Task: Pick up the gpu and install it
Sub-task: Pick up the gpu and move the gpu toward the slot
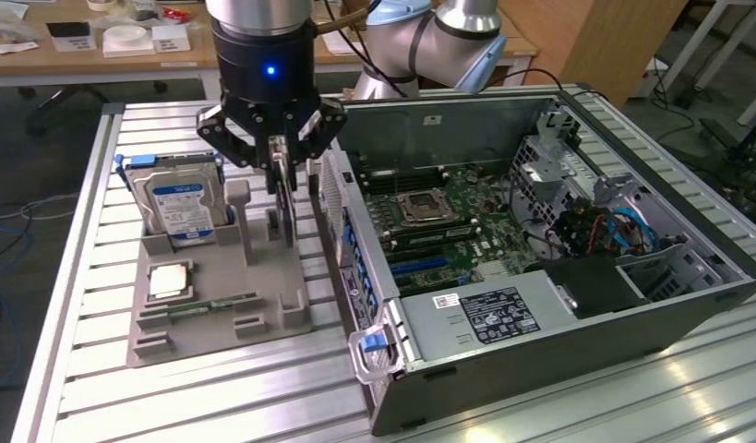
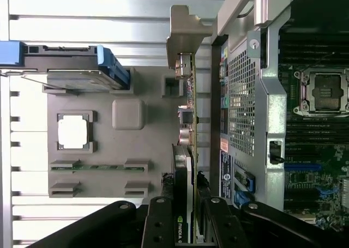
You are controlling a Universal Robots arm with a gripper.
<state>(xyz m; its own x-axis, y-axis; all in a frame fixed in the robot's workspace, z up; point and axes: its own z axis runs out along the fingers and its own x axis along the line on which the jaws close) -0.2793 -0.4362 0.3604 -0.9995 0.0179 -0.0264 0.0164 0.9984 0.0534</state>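
- Exterior view: my gripper (image 1: pixel 279 164) hangs over the grey holder tray (image 1: pixel 260 281), on the side next to the open computer case (image 1: pixel 575 318).
- My fingers are closed narrowly on the gpu (image 1: pixel 282 214). I hold it upright and edge-on by its upper part.
- The card's lower end is up in the air, clear above the tray's slot posts.
- Towards the exterior view's left, the hard drive (image 1: pixel 181 203) stands upright in the tray. A processor chip (image 1: pixel 168 280) lies flat nearer the camera, with a memory stick (image 1: pixel 211 303) in a slot just in front of it.
- The tray and the case both sit on a slatted metal table (image 1: pixel 94 378). Inside the case, the motherboard (image 1: pixel 458 235) shows a bare processor socket (image 1: pixel 421 208).
- Wrist view: my gripper (image 2: pixel 184 187) clamps the gpu (image 2: pixel 183 161) from both flat sides.
- The card runs away from me, with its silvery bracket (image 2: pixel 185 32) at the far end.
- It lies between the tray (image 2: pixel 152 144) and the case's perforated rear panel (image 2: pixel 242 112), close to the panel but apart from it.
- The hard drive (image 2: pixel 65 68), processor chip (image 2: pixel 73 132) and memory stick (image 2: pixel 98 167) sit in their own places in the tray, well apart from the card.
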